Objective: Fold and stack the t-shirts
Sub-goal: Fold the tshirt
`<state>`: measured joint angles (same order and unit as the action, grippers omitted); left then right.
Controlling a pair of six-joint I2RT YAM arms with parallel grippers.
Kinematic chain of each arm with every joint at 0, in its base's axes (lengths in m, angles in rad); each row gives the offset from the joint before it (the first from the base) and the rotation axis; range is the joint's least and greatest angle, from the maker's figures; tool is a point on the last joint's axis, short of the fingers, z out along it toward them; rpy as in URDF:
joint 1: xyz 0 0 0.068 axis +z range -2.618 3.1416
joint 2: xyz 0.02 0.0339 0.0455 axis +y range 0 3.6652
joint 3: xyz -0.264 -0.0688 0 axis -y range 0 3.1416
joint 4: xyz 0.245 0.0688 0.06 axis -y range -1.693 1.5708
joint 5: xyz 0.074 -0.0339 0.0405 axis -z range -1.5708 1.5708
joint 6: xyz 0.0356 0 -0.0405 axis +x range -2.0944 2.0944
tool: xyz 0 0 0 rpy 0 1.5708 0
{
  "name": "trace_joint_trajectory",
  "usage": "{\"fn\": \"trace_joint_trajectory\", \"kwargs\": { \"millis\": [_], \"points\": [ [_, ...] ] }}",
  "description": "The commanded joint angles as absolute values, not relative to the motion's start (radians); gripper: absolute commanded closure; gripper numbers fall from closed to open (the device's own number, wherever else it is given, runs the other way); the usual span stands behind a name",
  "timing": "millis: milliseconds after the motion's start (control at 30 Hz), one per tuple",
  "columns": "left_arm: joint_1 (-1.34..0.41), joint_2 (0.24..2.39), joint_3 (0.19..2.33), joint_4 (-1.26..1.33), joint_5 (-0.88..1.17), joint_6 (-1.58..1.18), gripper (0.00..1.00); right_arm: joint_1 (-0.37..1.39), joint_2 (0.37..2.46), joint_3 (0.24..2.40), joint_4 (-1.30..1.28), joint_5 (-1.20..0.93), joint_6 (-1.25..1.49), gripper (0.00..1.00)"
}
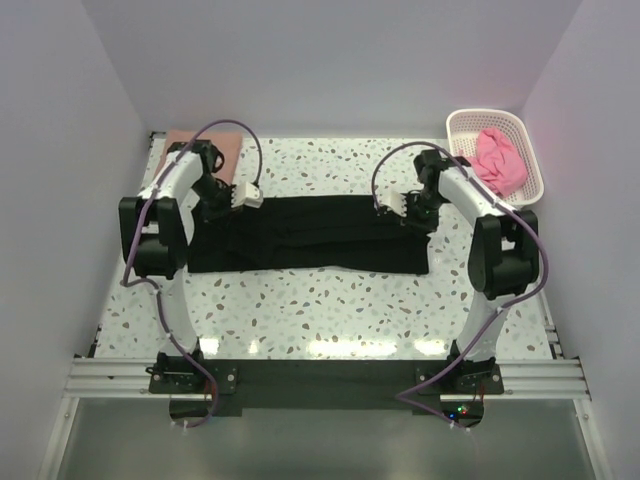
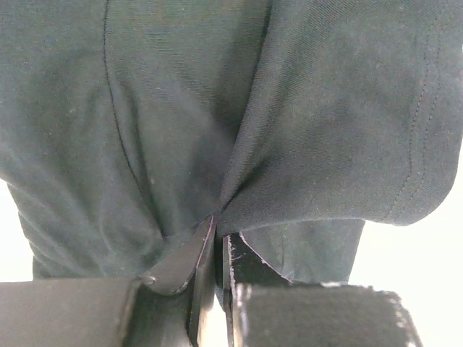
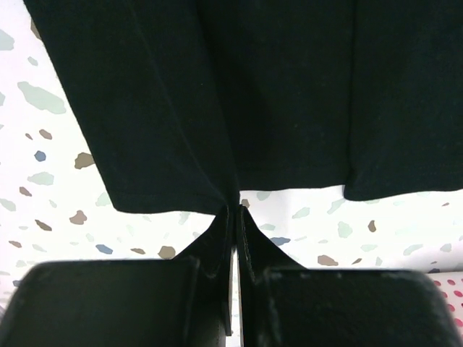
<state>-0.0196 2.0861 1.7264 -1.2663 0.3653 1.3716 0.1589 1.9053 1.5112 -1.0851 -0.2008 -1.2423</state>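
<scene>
**Black shirt pinched at both ends, midway across its width**

Black cotton, the black t-shirt [image 1: 310,235] lies across the middle of the table [image 1: 330,310] as a long band running from 9 to 3 o'clock. It already looks narrowed lengthwise, so I judge that I am partway through folding it.

To do this fold well, I should move both arms together at the same height. That holds the edge between them taut, so it comes down as one straight line, flush with the layer beneath. I should release only once the cloth lies flat, because a loose middle would sag into a crease and make the stack lumpy.

My left end effector [image 2: 219,231] is closed on the cloth. The fabric gathers into a pucker at the fingertips and spreads away towards 3 o'clock. My right end effector [image 3: 236,213] is clamped on the hem, which dips to a point at its tips, with the rest of the shirt fanning out towards 9 o'clock. From overhead, both grips sit midway between the band's 12 and 6 o'clock edges, one near each end.

Further out, the salmon-pink t-shirt [image 1: 215,140] lies at the table's 11 o'clock corner. The bright pink t-shirt [image 1: 497,160] is bunched in the basket [image 1: 460,125] at 2 o'clock, not yet folded.
</scene>
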Motion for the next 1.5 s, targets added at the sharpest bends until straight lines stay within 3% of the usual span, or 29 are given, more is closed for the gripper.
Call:
{"fn": "trace_joint_trajectory", "kwargs": {
  "millis": [0, 100, 167, 200, 267, 300, 367, 567, 667, 767, 1467],
  "points": [
    [-0.005, 2.111, 1.779, -1.273, 0.361, 1.370, 0.87, 0.153, 1.924, 1.558, -1.103, -0.195, -1.262, 1.00],
    [-0.005, 2.129, 1.798, -1.273, 0.365, 1.361, 0.80, 0.155, 1.940, 1.583, -1.108, -0.195, -1.244, 0.99],
    [-0.003, 2.138, 1.809, -1.273, 0.370, 1.339, 0.72, 0.155, 1.950, 1.600, -1.118, -0.190, -1.226, 0.92],
    [0.000, 2.141, 1.822, -1.270, 0.376, 1.329, 0.66, 0.153, 1.953, 1.609, -1.124, -0.178, -1.191, 0.75],
    [0.037, 2.141, 1.839, -1.269, 0.402, 1.290, 0.61, 0.134, 1.956, 1.646, -1.146, -0.184, -1.148, 0.62],
    [0.069, 2.143, 1.867, -1.281, 0.416, 1.278, 0.60, 0.123, 1.953, 1.661, -1.173, -0.195, -1.096, 0.49],
    [0.109, 2.146, 1.907, -1.314, 0.474, 1.227, 0.58, 0.088, 1.945, 1.707, -1.212, -0.230, -1.037, 0.42],
    [0.260, 2.054, 1.732, -1.313, 0.577, 1.086, 0.55, 0.003, 1.918, 1.692, -1.380, -0.382, -0.800, 0.42],
    [0.328, 2.026, 1.636, -1.286, 0.632, 1.028, 0.47, -0.031, 1.893, 1.600, -1.349, -0.425, -0.721, 0.43],
    [0.379, 2.011, 1.565, -1.238, 0.663, 0.963, 0.45, -0.031, 1.882, 1.513, -1.292, -0.425, -0.626, 0.43],
    [0.397, 1.963, 1.368, -1.109, 0.626, 0.874, 0.41, -0.032, 1.960, 1.368, -1.095, -0.362, -0.469, 0.43]
  ]
}}
